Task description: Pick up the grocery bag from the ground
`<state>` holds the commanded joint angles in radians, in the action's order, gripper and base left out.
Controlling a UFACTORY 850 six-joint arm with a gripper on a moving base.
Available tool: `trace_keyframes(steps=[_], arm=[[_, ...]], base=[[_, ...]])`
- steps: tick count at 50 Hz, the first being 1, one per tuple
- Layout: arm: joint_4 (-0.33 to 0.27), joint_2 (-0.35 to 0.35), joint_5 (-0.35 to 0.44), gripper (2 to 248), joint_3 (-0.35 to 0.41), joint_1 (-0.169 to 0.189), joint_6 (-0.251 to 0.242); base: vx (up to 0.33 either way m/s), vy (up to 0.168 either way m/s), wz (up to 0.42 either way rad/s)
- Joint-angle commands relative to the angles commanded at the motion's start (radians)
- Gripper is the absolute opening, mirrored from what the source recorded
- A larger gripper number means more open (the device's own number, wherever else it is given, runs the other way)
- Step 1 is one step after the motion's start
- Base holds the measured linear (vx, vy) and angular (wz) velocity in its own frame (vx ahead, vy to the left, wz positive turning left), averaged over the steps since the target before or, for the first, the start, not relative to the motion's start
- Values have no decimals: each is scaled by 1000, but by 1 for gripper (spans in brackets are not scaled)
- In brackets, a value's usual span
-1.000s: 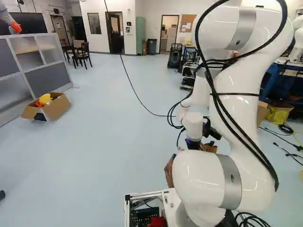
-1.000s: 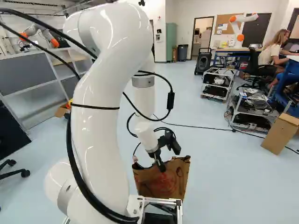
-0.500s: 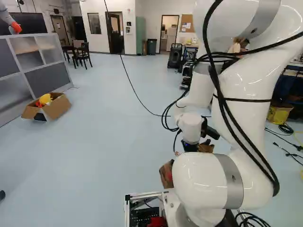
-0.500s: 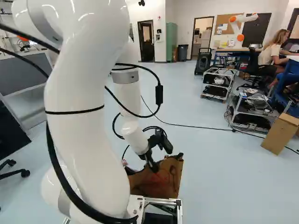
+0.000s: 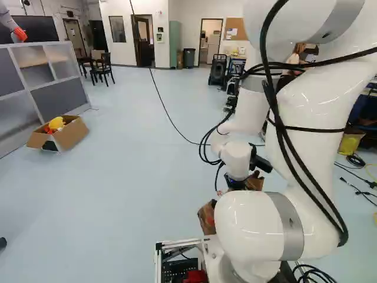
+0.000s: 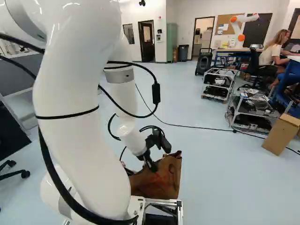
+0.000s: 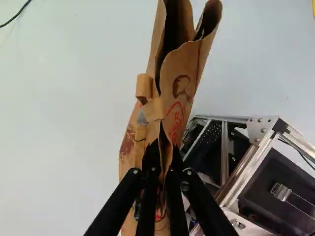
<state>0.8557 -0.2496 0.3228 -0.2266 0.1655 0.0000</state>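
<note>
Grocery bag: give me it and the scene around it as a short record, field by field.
bag: brown paper grocery bag, creased, red print on its side
bag's place: close ahead of the base, lower middle of the right base view
gripper: black gripper, shut on the bag, paper pinched between its two fingers
bag's mouth: gapes ahead of the gripper
clear of the floor: cannot tell
beside the bag in the wrist view: metal frame
farther off: cardboard box with a yellow thing in it
</note>
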Motion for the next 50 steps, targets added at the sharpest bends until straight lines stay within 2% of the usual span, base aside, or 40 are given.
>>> trace_keyframes(steps=[25, 50], arm=[[-96, 59, 62, 22, 16, -19, 0], [-263, 162, 169, 22, 43, -51, 0]], base=[[0, 0, 0], [0, 0, 0]])
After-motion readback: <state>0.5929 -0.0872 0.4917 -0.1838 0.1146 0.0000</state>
